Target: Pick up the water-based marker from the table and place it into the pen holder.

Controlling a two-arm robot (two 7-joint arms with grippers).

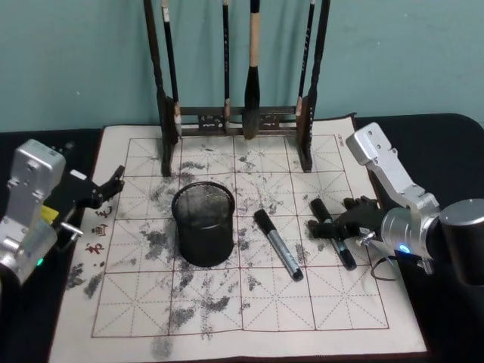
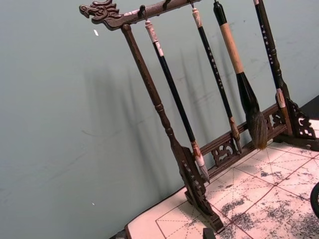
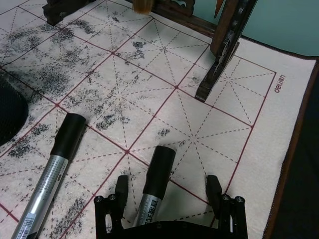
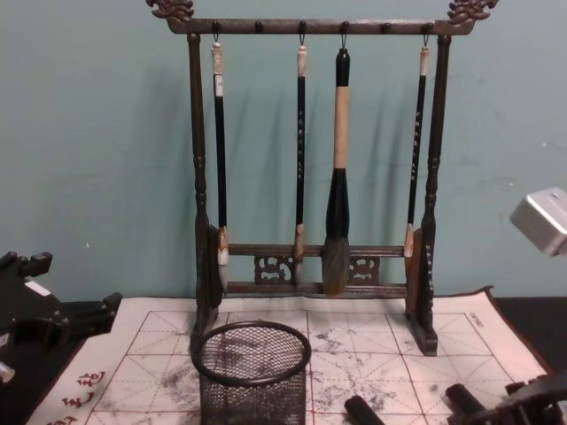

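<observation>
Two markers lie on the white grid mat (image 1: 340,302). One silver-barrelled, black-capped marker (image 1: 278,244) rests just right of the pen holder (image 1: 203,223), a black mesh cup standing upright mid-mat. The other marker (image 1: 334,234) lies farther right. My right gripper (image 1: 338,221) is low over this one and open. In the right wrist view the marker's black cap (image 3: 158,167) sits between the two spread fingers (image 3: 121,188), nearer one of them, with the gripper (image 3: 167,188) straddling it. My left gripper (image 1: 110,187) stays parked at the mat's left edge, open.
A tall dark wooden brush rack (image 1: 238,121) with several hanging brushes stands at the back of the mat, behind the pen holder (image 4: 252,372). A teal wall rises right behind it. Dark tabletop borders the mat on both sides.
</observation>
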